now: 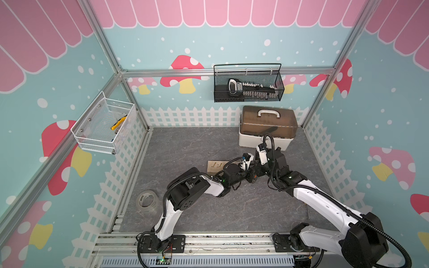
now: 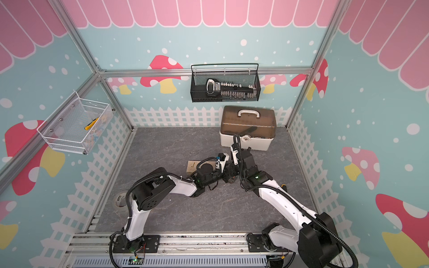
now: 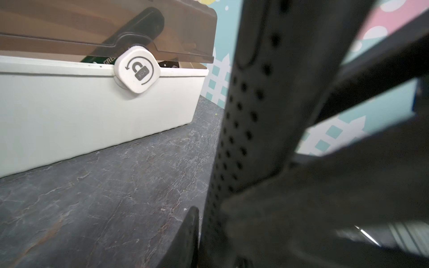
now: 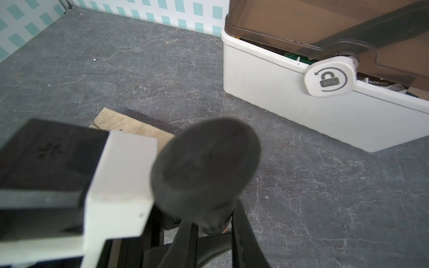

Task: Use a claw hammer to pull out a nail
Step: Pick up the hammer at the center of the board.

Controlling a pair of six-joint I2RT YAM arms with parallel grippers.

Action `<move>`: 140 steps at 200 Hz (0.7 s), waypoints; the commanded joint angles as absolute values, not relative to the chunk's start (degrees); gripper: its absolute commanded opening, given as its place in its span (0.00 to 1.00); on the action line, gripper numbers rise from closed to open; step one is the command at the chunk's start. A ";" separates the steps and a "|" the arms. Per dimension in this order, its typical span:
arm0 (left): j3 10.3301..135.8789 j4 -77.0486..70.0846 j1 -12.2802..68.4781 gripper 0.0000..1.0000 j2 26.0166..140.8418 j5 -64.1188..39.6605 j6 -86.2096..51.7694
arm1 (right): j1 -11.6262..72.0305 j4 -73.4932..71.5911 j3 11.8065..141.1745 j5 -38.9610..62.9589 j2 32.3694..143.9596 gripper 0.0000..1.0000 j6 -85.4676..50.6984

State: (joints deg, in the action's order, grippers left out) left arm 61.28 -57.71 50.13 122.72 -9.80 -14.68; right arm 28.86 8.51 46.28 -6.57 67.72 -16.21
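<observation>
Right wrist view: my right hand (image 4: 209, 229) clenches the black-handled claw hammer (image 4: 204, 174), my left hand's (image 1: 251, 177) grip I cannot tell, and the brown-lidded white plastic toolbox (image 4: 267, 81) holds dark tools.

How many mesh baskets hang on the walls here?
2. A white basket hangs on the left side wall; a black basket hangs on the back wall. No other is visible.

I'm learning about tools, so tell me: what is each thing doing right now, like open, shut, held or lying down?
Toolbox: lid ajar.
Hammer: held by right fingers.
Right fingers: shut on hammer.
Left fingers: at the handle, grip unclear.
Block: flat on table.
Tape: lying flat.
</observation>
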 commanded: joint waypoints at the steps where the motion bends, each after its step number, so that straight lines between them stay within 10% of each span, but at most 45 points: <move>1: 60.33 -61.82 49.83 0.16 122.64 -8.81 -14.71 | 28.66 9.54 45.97 -6.30 65.37 0.13 -19.65; 80: 53.78 -61.08 48.21 0.00 115.00 -16.17 -13.42 | 28.47 0.47 35.89 -2.98 53.13 0.93 -15.30; 140: 53.08 -56.85 45.64 0.00 111.44 -28.21 -12.95 | 28.39 -0.09 37.01 1.06 54.41 0.80 -9.75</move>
